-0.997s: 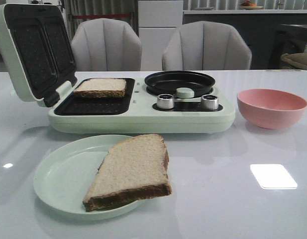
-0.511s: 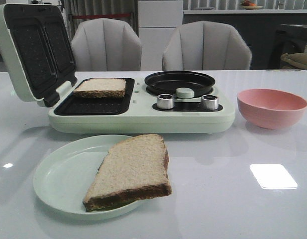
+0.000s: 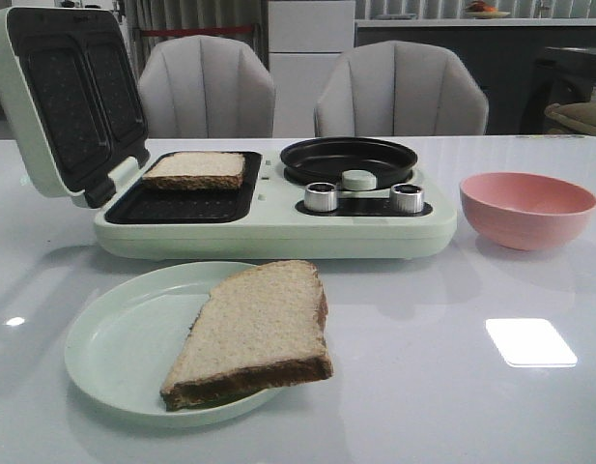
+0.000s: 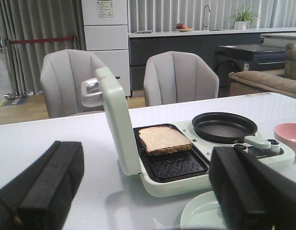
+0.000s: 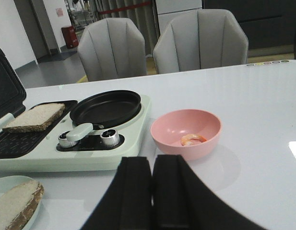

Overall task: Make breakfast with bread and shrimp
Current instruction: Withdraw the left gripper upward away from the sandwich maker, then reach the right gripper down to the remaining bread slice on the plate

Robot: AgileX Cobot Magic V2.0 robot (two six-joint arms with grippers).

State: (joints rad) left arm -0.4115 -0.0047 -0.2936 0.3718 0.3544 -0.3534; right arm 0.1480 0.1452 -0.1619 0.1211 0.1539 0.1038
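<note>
Glossy white surface [image 3: 452,406], mirroring light. Smooth matt pink bowl [image 3: 526,208]. Shiny metal knobs [image 3: 321,197]. Coarse, porous bread [image 3: 254,332]. Matt black ridged grill plates [image 3: 186,200].

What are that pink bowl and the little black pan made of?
The pink bowl looks like matte plastic or melamine: even color, soft dull sheen. The black pan seems to be nonstick-coated metal: dark, smooth, faintly glossy. Neither is certain from looks alone.
</note>
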